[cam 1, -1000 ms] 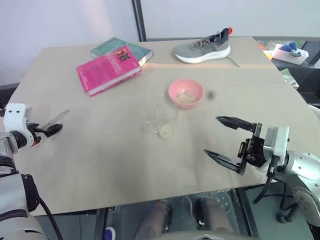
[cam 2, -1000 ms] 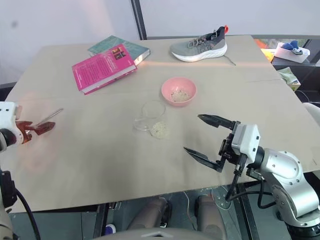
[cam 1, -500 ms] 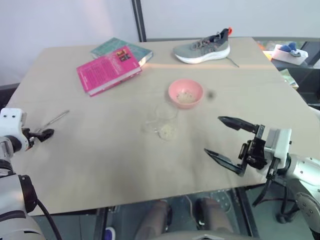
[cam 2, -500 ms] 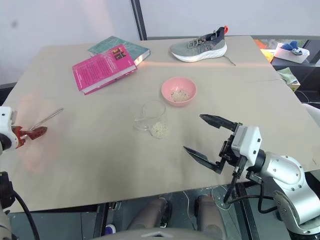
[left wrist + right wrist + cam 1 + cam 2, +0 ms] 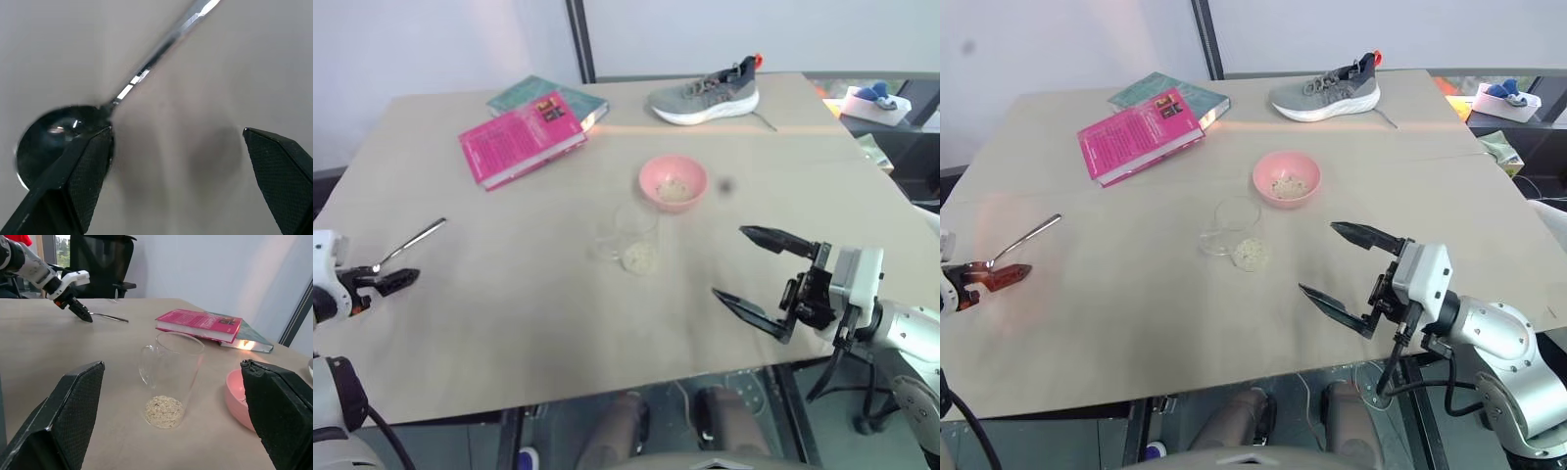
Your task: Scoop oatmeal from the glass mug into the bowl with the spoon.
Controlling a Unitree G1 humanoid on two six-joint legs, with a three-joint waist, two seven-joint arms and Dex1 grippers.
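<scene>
The spoon [image 5: 411, 243] lies flat on the table at the left, its small bowl [image 5: 54, 137] pointing toward me. My left gripper [image 5: 396, 279] stands open just on the near side of that bowl, one fingertip [image 5: 83, 161] beside it, nothing held. Mid-table stands the glass mug [image 5: 171, 377], upright, with oatmeal [image 5: 164, 411] in its bottom. Just beyond it sits the pink bowl [image 5: 673, 182], holding a little oatmeal. My right gripper [image 5: 728, 262] hovers wide open and empty to the right of the mug, pointing at it.
A pink book [image 5: 521, 137] lies on a green book [image 5: 553, 93] at the back left. A grey sneaker [image 5: 705, 93] sits at the back centre. A white box [image 5: 876, 101] stands off the table's far right corner.
My left gripper has moved slightly toward the near left edge, still right by the bowl of the spoon, which stays lying on the table. The right gripper has kept still.
</scene>
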